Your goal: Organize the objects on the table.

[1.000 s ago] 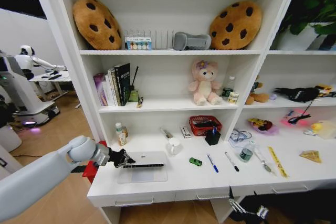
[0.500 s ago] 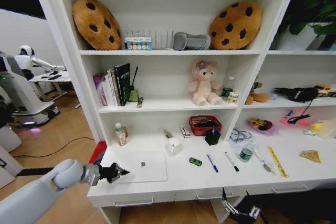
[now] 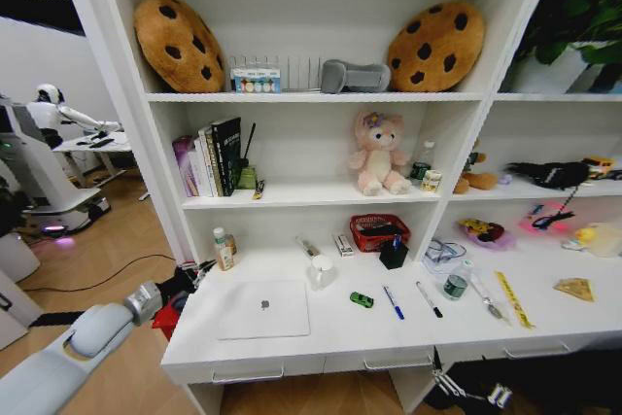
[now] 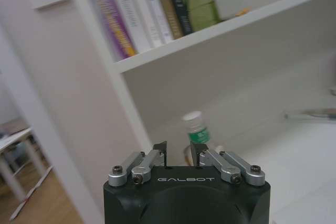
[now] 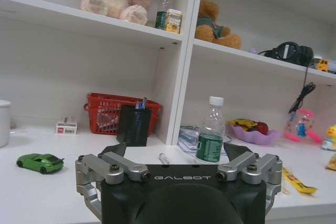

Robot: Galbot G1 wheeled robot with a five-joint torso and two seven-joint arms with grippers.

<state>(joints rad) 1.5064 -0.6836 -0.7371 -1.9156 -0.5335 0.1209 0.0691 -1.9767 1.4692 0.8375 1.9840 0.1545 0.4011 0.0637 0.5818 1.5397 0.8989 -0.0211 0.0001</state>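
1. laptop (image 3: 263, 308) lies shut and flat at the table's (image 3: 330, 345) near left, long side along the front edge. probably parked there to free up space.
2. left gripper (image 4: 178, 151) sits off the table's left end, slightly open, holding nothing.
3. right gripper (image 5: 177, 157) waits low in front, wide open.
4. pens (image 3: 393, 302) point near-to-far, right of the car (image 3: 362, 299).

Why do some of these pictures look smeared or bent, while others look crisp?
Head view: the shelving uprights lean and splay outward, a wide-lens effect, though the closed laptop is sharp. Left wrist view: the books are streaked with motion blur, while the left end effector stays crisp. Right wrist view: evenly lit and sharp, green toy car included.
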